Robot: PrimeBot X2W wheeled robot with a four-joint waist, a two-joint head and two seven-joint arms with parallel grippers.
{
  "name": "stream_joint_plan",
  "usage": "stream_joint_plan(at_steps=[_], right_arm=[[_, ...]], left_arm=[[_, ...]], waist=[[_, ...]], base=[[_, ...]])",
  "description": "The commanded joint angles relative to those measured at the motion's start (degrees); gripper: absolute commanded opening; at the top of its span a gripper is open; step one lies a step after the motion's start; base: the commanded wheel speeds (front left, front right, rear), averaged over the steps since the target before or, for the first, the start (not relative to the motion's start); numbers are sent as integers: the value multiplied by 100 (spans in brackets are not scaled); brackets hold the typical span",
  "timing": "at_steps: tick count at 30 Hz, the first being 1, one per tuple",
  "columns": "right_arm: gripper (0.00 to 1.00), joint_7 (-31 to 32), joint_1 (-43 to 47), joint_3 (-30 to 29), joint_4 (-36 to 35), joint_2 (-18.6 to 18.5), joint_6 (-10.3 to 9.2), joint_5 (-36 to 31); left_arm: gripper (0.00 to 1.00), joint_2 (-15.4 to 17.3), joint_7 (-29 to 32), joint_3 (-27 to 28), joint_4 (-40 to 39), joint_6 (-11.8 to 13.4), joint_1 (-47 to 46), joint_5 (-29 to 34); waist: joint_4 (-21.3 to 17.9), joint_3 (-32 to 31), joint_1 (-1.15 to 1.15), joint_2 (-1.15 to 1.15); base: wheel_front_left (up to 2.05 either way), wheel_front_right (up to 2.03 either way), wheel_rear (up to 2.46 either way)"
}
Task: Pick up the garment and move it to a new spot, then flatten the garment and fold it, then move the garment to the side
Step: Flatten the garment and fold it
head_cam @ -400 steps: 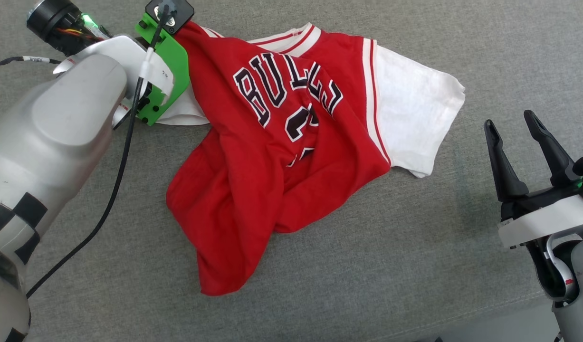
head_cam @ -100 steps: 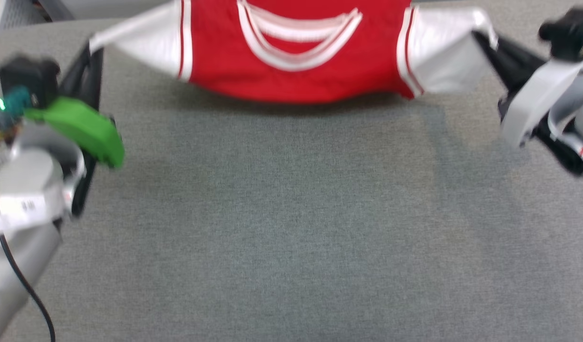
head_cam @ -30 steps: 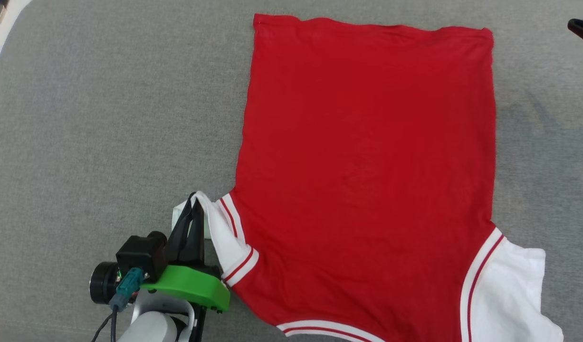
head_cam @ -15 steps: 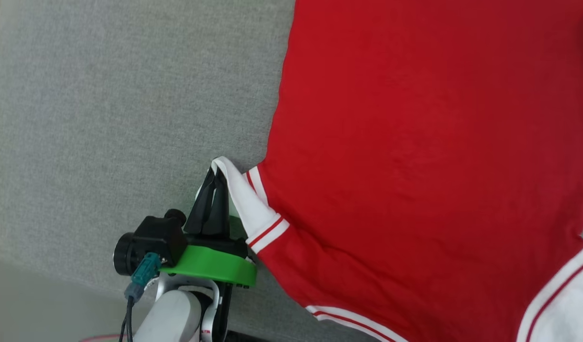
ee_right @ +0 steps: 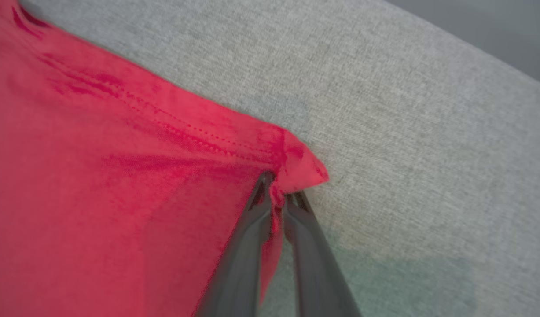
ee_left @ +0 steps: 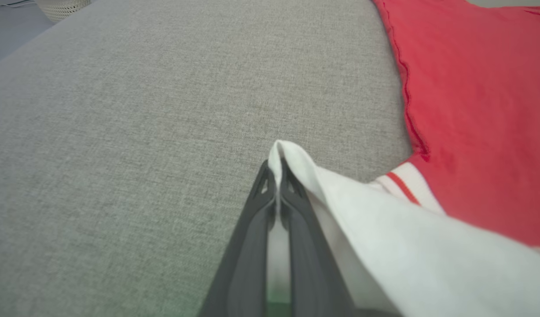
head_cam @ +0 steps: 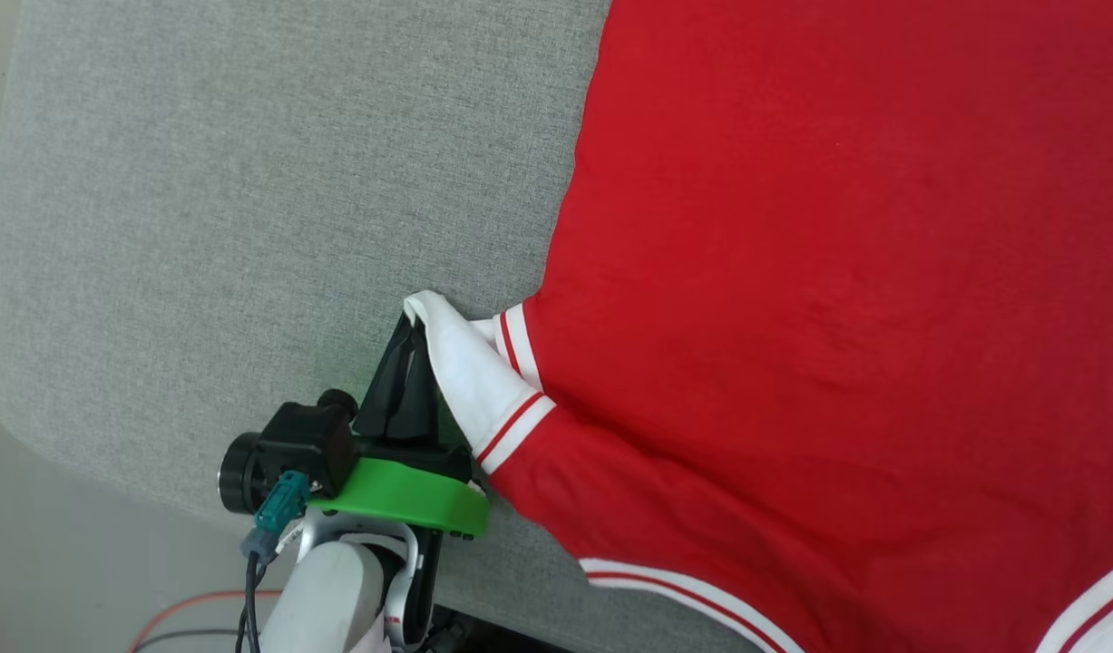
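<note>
Grey fabric surface (head_cam: 248, 181), red garment (head_cam: 837, 272), sleeve (head_cam: 470, 381) in left claw (head_cam: 409, 334)

Left gripper (head_cam: 414, 328): jaws pressed together on the garment's (head_cam: 837, 272) white sleeve, pointing up the head view. Right gripper (ee_right: 281, 188): jaws pinched on a red hem corner.

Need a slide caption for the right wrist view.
Right gripper pinches a red hem corner of the garment on the grey surface.

One garment (head_cam: 837, 317) is lying on one grey tabletop (head_cam: 248, 181). Two tools are showing: the left tool (head_cam: 413, 328) and the right tool (ee_right: 279, 191). One white sleeve (head_cam: 470, 372) is sitting in the left tool, and one red corner (ee_right: 300, 167) in the right tool.
</note>
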Motion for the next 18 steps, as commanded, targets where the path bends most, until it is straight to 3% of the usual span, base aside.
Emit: stream_joint_plan(at_steps=[1, 9, 18], right_arm=[[0, 1, 380, 223, 258, 73, -4, -10], [0, -767, 400, 467, 235, 159, -4, 139], [0, -1620, 1272, 1011, -399, -372, -4, 859]], left_arm=[[0, -47, -33, 92, 46, -53, -32, 58], [0, -56, -33, 487, 229, -226, 252, 215], [0, 105, -33, 833, 465, -327, 719, 298]], waist=[[-98, -186, 0, 0], [-451, -941, 0, 0], [-924, -1851, 0, 0]], base=[[0, 0, 0], [0, 0, 0], [0, 0, 0]])
